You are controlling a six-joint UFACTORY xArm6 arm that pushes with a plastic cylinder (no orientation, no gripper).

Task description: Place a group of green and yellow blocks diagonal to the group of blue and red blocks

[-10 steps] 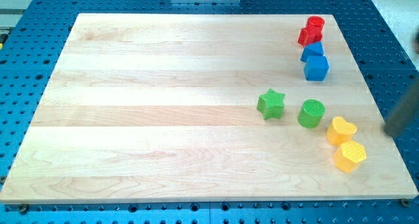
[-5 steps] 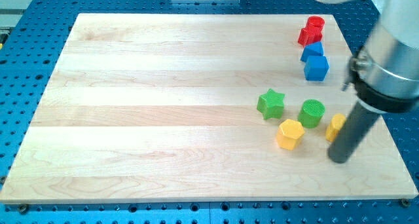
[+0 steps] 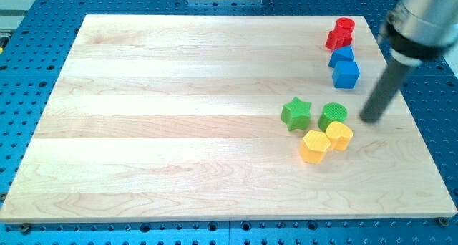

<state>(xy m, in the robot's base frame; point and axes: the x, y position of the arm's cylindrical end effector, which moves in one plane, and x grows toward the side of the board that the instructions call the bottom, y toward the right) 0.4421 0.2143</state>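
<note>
You're seeing my tip (image 3: 370,120) sitting on the bench (image 3: 179,94), just right of the green cylinder (image 3: 333,115), not touching it. There's no claw on this rig, only the rod, so nothing is being grasped. Green star (image 3: 295,114) is lying just left of the cyl. Two yellow blocks, the left yellow (image 3: 314,146) and the right yellow (image 3: 339,136), are touching each other directly below the greens. Up at the view's top right, two reds (image 3: 340,34) are sitting above two blue blocks (image 3: 343,66), well apart from the green/yellow grp.
</note>
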